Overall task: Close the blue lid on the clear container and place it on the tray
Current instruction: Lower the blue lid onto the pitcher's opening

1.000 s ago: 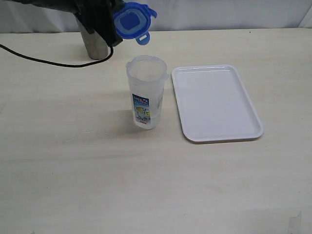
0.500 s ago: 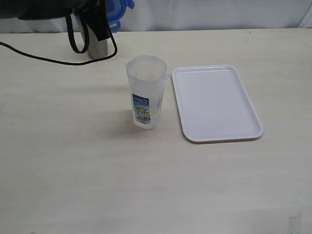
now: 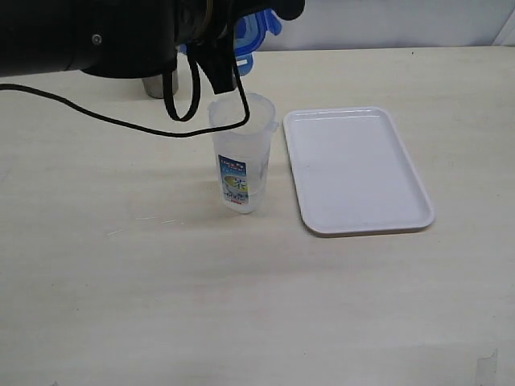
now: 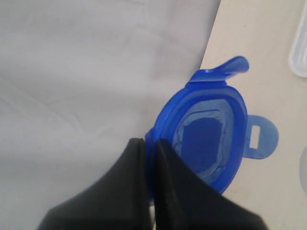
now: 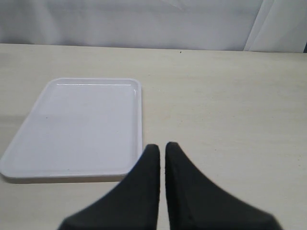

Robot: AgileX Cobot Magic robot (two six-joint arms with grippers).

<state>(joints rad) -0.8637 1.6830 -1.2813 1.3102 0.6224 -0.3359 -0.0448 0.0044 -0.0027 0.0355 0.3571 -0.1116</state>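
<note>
While the clear container [image 3: 241, 161] stands upright, its open mouth faces up.

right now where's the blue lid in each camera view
Exterior view: blue lid at the top edge, mid-picture, partly hidden.
Left wrist view: mid-picture, rim pinched by the left gripper.
Right wrist view: not in it.
Shared landmark: the white tray.

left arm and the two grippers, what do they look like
The left arm is a bulky matte black housing with a thin black cable hanging off it in loops. The left gripper and right gripper look alike: two smooth black fingers each, broad at the base and tapering to narrow rounded tips. No markings show.
</note>
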